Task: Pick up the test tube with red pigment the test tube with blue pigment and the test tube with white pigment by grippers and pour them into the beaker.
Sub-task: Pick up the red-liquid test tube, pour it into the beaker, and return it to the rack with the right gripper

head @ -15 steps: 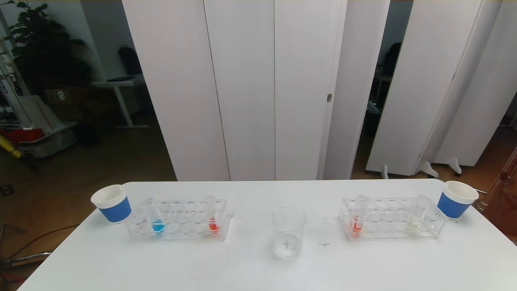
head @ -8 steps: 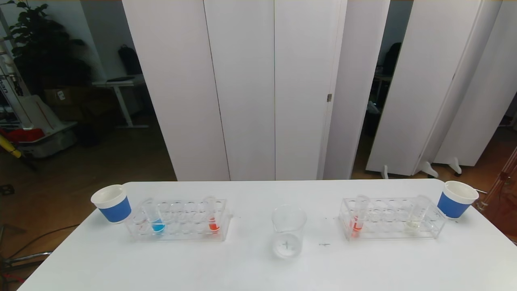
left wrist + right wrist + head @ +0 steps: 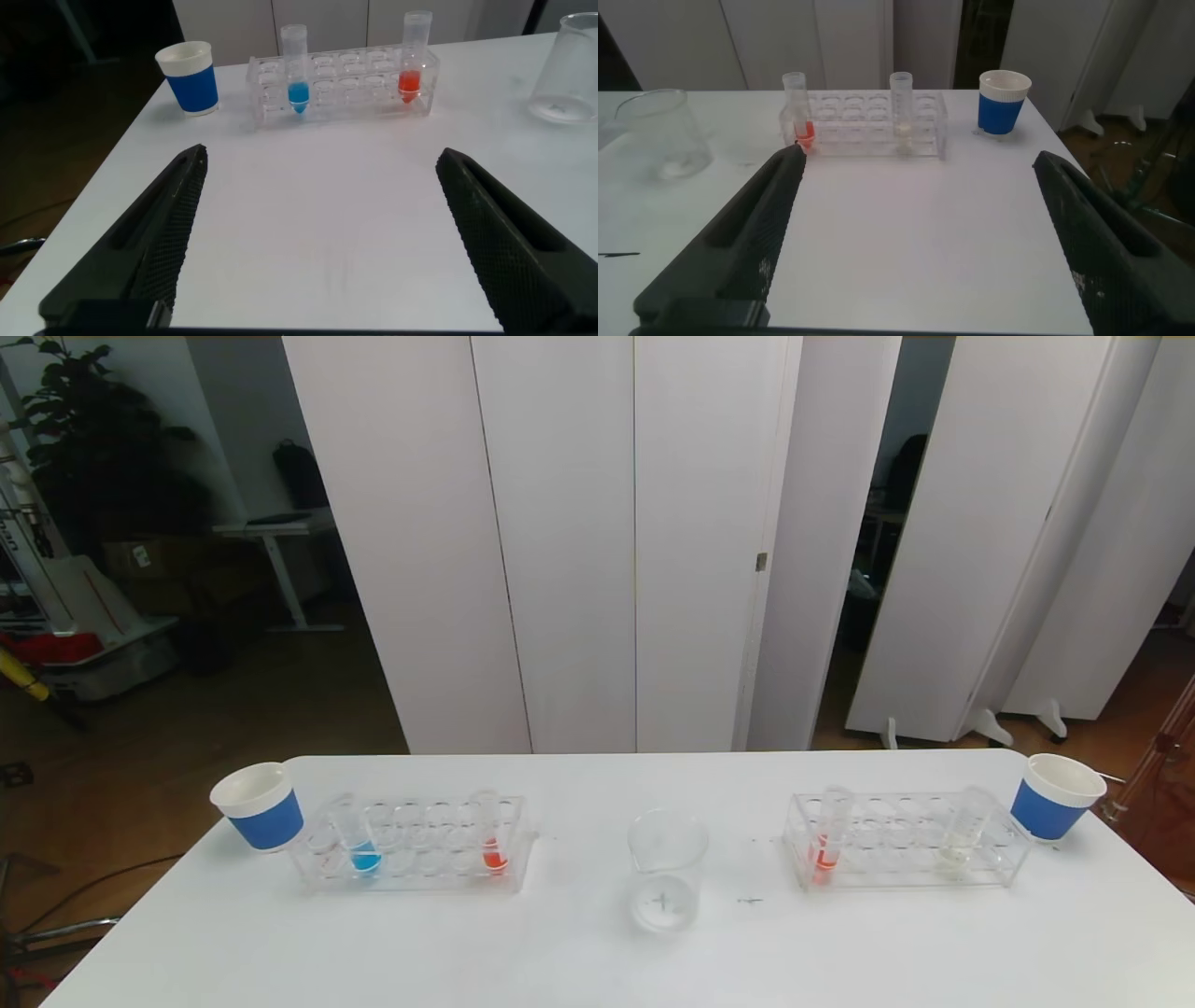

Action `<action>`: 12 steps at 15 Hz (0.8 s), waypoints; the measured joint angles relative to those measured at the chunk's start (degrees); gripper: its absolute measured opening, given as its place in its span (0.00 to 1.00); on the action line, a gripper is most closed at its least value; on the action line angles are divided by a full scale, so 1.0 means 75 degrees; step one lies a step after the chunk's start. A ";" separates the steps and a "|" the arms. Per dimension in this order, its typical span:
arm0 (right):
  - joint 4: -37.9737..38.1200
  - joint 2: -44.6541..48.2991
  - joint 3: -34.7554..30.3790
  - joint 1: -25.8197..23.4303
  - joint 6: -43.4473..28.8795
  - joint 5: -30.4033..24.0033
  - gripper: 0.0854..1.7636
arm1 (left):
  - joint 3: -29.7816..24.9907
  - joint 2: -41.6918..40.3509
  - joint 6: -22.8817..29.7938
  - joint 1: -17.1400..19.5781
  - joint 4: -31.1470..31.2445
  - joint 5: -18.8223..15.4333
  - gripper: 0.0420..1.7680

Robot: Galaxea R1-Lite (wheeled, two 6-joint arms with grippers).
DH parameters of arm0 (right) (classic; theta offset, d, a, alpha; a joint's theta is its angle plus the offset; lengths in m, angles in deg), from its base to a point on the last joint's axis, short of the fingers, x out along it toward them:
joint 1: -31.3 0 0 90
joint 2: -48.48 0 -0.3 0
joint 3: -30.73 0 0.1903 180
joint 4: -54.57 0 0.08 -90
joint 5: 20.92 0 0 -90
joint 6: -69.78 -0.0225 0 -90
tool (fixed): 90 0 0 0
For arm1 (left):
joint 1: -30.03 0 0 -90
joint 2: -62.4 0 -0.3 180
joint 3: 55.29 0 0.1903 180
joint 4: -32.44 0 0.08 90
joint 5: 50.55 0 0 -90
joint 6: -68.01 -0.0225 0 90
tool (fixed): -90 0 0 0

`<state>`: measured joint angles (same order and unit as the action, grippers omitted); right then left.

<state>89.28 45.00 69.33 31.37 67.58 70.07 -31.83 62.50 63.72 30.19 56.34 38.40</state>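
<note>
no legible text, labels, or numbers

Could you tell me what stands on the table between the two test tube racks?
Only the beaker stands between the left rack and right rack, as the head view shows.

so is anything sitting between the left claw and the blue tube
Nothing visible. In the left wrist view the open left claw faces bare table up to the rack holding the test tube with blue pigment. The paper cup stands off to the rack's side.

Left claw (image 3: 322, 233) and right claw (image 3: 915, 233) hover low, fingers spread wide.
</note>
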 joint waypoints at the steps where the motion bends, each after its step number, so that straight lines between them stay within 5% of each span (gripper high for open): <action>1: 0.0011 -0.0153 0.0205 -0.0010 0.0002 0.0011 0.99 | 0.0000 0.0000 0.0000 0.0000 0.0000 0.0002 0.99; 12: -0.0393 -0.3041 0.2614 0.0044 0.0072 0.0078 0.99 | 0.0000 0.0000 0.0000 0.0000 -0.0002 0.0000 0.99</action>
<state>86.33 22.19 88.94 31.70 68.11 70.66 -31.83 62.50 63.72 30.19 56.32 38.40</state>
